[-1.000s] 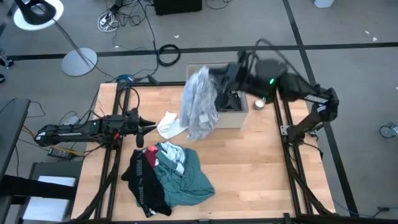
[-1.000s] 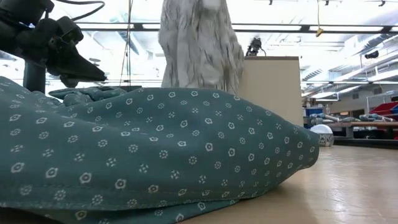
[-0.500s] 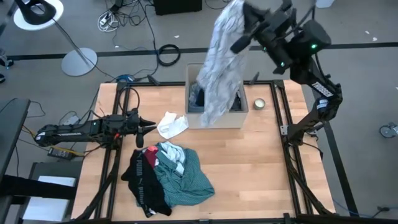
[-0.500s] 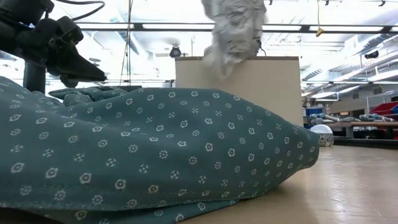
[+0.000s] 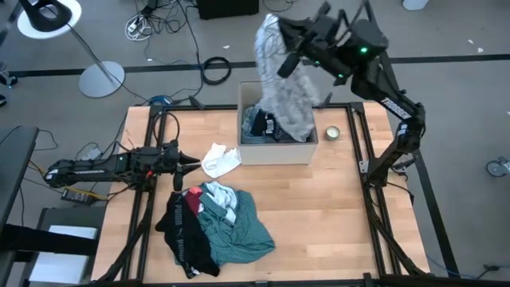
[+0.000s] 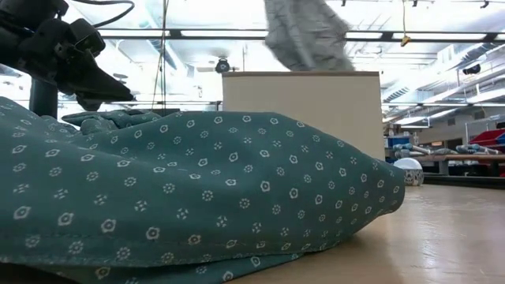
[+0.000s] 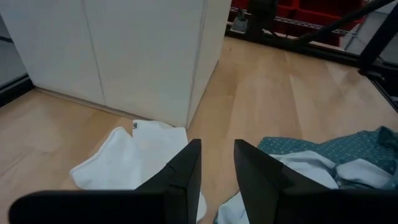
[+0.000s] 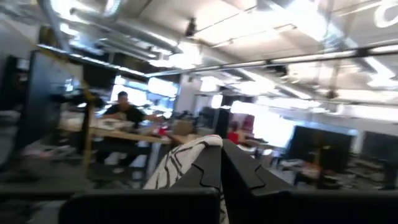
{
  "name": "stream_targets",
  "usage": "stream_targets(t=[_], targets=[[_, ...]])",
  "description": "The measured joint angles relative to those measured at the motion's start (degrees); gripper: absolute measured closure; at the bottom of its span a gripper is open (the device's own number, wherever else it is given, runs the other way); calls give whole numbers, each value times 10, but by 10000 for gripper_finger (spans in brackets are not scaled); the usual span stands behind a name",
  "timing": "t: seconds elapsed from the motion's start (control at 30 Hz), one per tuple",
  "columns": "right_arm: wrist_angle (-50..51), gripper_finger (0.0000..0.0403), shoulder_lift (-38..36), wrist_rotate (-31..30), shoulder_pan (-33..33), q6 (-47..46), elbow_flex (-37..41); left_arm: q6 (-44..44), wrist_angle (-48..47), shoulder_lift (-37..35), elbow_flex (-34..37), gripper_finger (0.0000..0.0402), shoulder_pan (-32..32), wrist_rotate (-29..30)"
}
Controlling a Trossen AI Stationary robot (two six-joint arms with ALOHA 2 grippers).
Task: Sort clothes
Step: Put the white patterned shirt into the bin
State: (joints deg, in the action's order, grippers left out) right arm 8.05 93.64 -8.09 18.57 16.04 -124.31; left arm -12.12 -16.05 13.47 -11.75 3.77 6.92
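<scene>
My right gripper is high above the tan cardboard box and is shut on a black-and-white patterned garment. The garment hangs down over the box and also shows in the low view. A white piece lies flat on the table left of the box. A teal shirt and a black piece lie in a pile near the front. My left gripper hovers by the white piece, its fingers a narrow gap apart and empty. My right gripper pinches a bunched upper part of the patterned garment between its two shut fingers. The fingers lie about level and point toward the table's left. The garment hangs slack below them, and its lower end drops behind the box's rim.
Dark clothes lie inside the box. A small round metal tin stands right of the box. Bare wood lies at the table's right and front right. Metal frame rails run along both sides.
My right gripper has risen from the box's far side to high above it, carrying the patterned garment. The garment hung in front of the box's left front corner. It has been lifted clear of the table and now hangs over the box.
</scene>
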Motion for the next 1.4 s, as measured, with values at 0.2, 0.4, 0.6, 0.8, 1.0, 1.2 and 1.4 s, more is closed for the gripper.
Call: stream_targets(t=[0.2,0.4,0.6,0.8,1.0,1.2,1.4], targets=[[104,403,10,6,7,-30,0,-1,0,0,0,300,0,-1],[354,403,7,-98,20,-105,0,-1,-1,0,0,300,0,-1],[459,402,66,19,33,-218,0,1,0,0,0,300,0,-1],[512,393,165,47,33,-230,0,-3,-1,0,0,300,0,-1],[574,338,255,23,54,-260,0,-5,-1,0,0,300,-1,-33],[573,263,338,63,75,-280,0,-5,-1,0,0,300,-1,-39],[571,208,377,117,88,-271,0,-5,-1,0,0,300,-1,-40]])
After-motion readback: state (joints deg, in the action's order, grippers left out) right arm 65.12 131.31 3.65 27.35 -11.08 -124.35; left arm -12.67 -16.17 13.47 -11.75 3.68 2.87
